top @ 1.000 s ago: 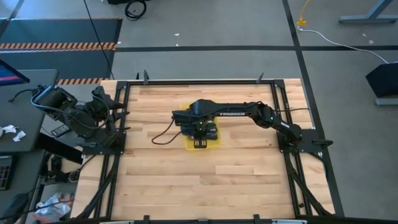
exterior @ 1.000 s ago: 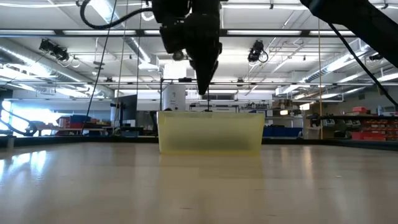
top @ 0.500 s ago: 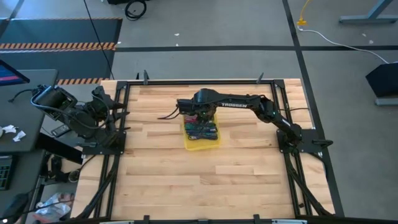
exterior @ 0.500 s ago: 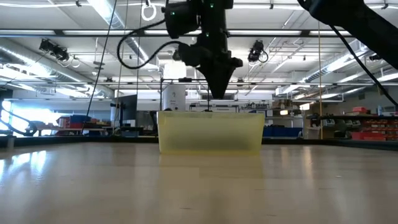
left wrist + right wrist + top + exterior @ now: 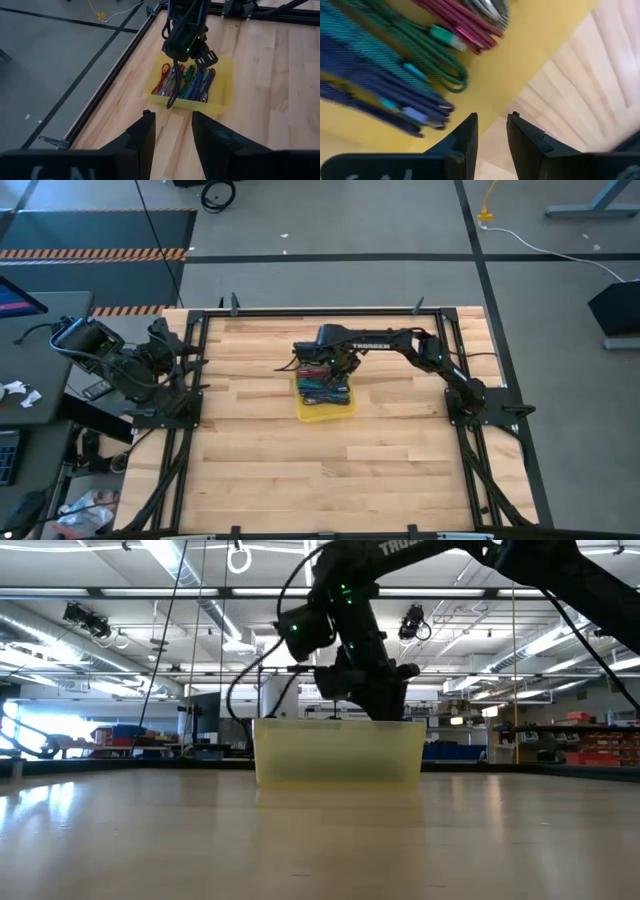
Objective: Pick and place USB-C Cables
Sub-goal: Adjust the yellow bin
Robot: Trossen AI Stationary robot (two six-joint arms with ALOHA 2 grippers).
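Warehouse lights and shelving fill the background of the low view, behind a pale wooden tabletop (image 5: 330,460) framed in black rails. Near the centre of the high view sits a yellow tray (image 5: 322,411) holding the USB-C Cables (image 5: 321,385), which lie side by side as maroon, green, purple and blue bundles, probably gathered there for easy picking. The right claw (image 5: 332,367) hovers over the tray's right edge, angled downward, apparently lining up on the rim. Its wrist view shows the fingers (image 5: 465,137) slightly parted with nothing between them, over the tray's rim. The low view hides the cables behind the tray wall (image 5: 338,752). The left claw (image 5: 172,131), parked at the frame's left edge, stands open and empty.
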